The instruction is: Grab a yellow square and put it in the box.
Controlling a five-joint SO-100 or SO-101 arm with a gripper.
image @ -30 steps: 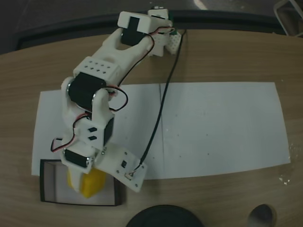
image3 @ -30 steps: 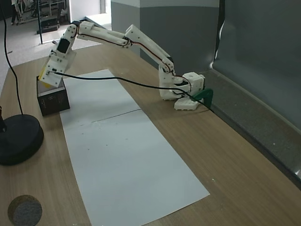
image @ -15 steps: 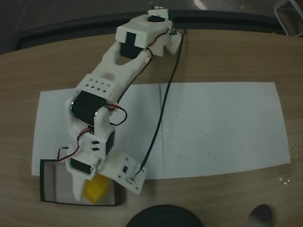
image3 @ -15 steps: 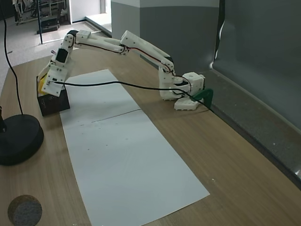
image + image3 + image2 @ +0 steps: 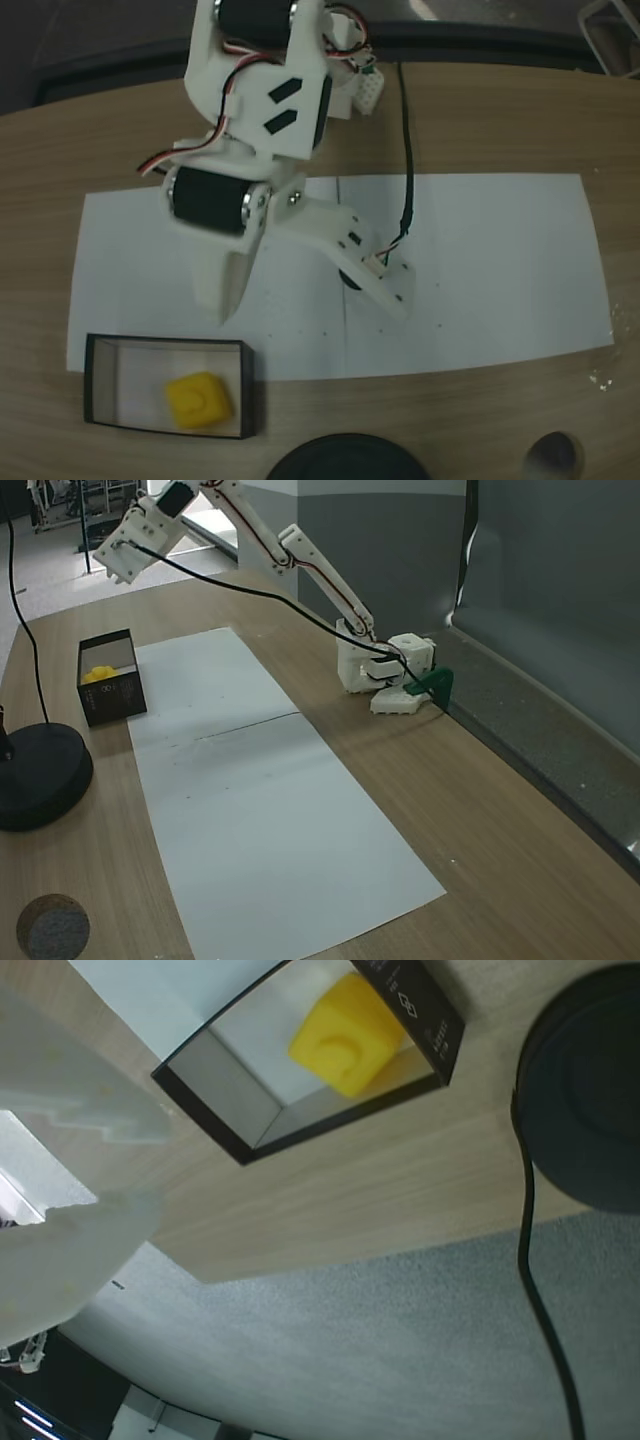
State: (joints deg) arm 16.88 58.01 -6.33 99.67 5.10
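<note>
Gripper (image 5: 225, 300) is seen raised in the upper left of a fixed view, fingers pointing down the frame toward the box; nothing is held between them. In the wrist view the two pale fingers (image 5: 70, 1110) fill the left edge, blurred, with only a slight gap between them, so the gripper is judged shut and empty. In the other fixed view the gripper (image 5: 115, 565) hangs high at the upper left, well above the table (image 5: 500, 810). Cube (image 5: 199, 399) is noted lying on the floor of the box (image 5: 98, 345), in the right half of it as this view shows, near the right wall; whether it touches that wall cannot be told. In the wrist view the cube (image 5: 345, 1032) sits at the top centre of the frame, inside the box (image 5: 250, 1150), a round mark on its visible face. From the side fixed view a patch of yellow (image 5: 98, 673) shows over the box wall (image 5: 115, 698), left of frame. Key relation: cube lies below and slightly left of the gripper tips in the top-down fixed view, well apart from them, with the box's long axis running across the frame. The placing is judged done; only a retreat seems left. Box rests partly on the paper (image 5: 480, 270), near the dark disc (image 5: 40, 775).
</note>
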